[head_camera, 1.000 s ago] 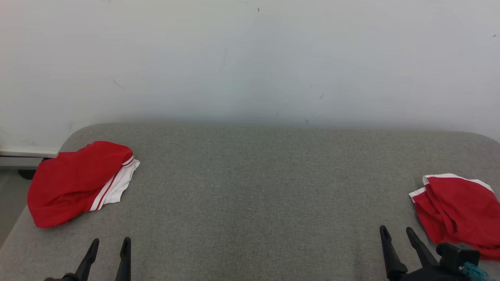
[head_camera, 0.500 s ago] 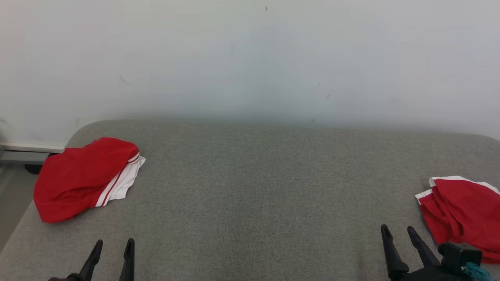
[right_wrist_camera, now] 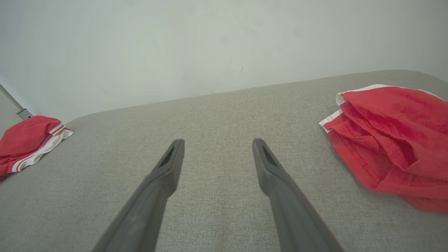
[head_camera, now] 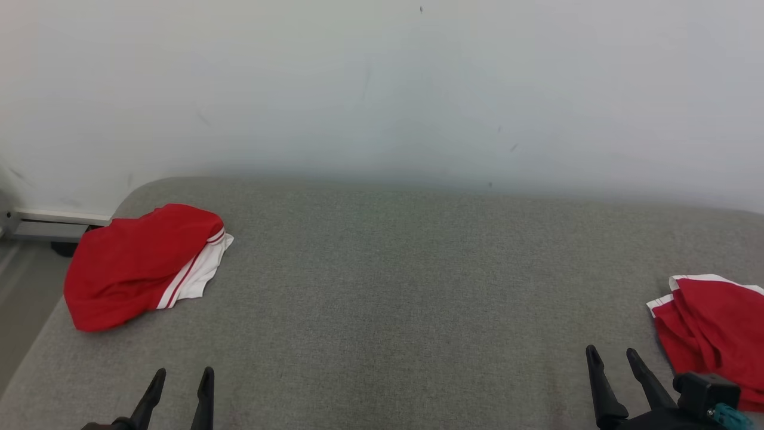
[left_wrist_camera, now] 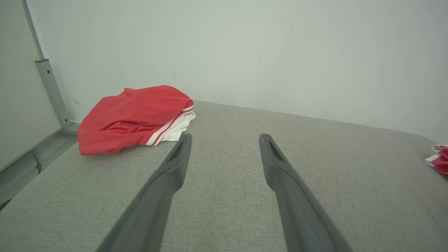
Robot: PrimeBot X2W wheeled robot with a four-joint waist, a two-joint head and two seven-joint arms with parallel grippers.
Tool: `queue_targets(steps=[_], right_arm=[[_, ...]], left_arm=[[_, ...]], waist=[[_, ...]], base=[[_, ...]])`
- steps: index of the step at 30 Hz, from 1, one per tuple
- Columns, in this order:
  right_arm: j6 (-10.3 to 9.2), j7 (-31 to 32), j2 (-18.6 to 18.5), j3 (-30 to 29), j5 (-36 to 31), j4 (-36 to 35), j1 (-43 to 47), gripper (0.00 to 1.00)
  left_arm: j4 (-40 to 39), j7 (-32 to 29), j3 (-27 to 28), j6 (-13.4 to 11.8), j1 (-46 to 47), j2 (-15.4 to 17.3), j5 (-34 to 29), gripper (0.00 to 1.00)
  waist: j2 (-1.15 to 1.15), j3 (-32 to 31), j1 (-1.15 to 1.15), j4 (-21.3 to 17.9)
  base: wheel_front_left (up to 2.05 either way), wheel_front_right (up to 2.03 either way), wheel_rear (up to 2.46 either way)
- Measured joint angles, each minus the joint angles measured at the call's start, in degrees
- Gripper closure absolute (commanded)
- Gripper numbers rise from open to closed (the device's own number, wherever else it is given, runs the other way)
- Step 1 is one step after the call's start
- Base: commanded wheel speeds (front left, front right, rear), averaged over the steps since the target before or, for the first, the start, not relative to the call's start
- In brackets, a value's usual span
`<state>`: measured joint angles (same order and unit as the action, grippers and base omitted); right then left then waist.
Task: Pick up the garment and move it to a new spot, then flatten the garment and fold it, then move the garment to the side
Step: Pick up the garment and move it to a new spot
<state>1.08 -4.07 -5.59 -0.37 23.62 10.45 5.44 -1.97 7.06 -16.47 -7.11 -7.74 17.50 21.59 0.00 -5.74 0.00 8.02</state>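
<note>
Right wrist view: the crumpled garment [right_wrist_camera: 392,140], red with a white trim, lies in a loose heap just to the right of the right claw [right_wrist_camera: 217,141] and slightly ahead of its tips, apart from them. That claw is spread wide with nothing between its fingers. The left claw [head_camera: 183,373] is likewise wide open and empty. Ahead of it and off to its left sits a second garment [head_camera: 140,263], red with a white striped hem, in a neater bundle near the far left corner of the grey padded table [head_camera: 394,286].

Judging by this, the pick-up has not begun. The neater bundle looks like the piece to take, though which of the two is meant cannot be told for sure. The next move calls for turning further left, toward that bundle and away from the heap.

Both garments lie straight on the table top, not in any bin or basket.
</note>
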Motion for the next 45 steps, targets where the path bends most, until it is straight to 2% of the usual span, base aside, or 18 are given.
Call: queue_targets(steps=[13,22,26,35,45], right_arm=[[0.07,-0.2,0.2,0.9,0.2,0.0,1.0,0.00],[0.51,-0.5,0.9,2.7,0.5,-0.1,1.0,0.00],[0.85,-0.1,1.0,4.2,0.5,-0.5,-0.3,0.00],[2.10,1.6,1.0,7.3,-0.6,0.5,-8.0,0.00],[2.97,2.3,1.0,8.3,-0.8,2.9,-9.8,0.00]], left_arm=[[-0.8,-1.6,-0.2,0.0,0.1,0.6,-0.6,0.00],[-1.7,-2.5,1.0,0.0,-0.3,1.7,-1.9,0.00],[-2.7,-2.5,3.2,0.0,-1.7,2.1,-1.9,0.00],[-3.5,-1.3,8.5,0.0,-4.6,-0.3,-1.9,0.00],[-4.2,-0.9,9.7,0.0,-5.2,-2.5,-2.3,0.00]], waist=[[0.00,0.0,0.00,5.8],[0.00,0.1,0.00,13.1],[0.00,0.6,0.00,16.2],[0.00,3.7,0.00,20.8],[0.00,5.4,0.00,22.3]], base=[[0.00,0.00,0.00],[0.00,0.00,0.00],[0.00,0.00,0.00],[0.00,0.00,0.00],[0.00,0.00,0.00]])
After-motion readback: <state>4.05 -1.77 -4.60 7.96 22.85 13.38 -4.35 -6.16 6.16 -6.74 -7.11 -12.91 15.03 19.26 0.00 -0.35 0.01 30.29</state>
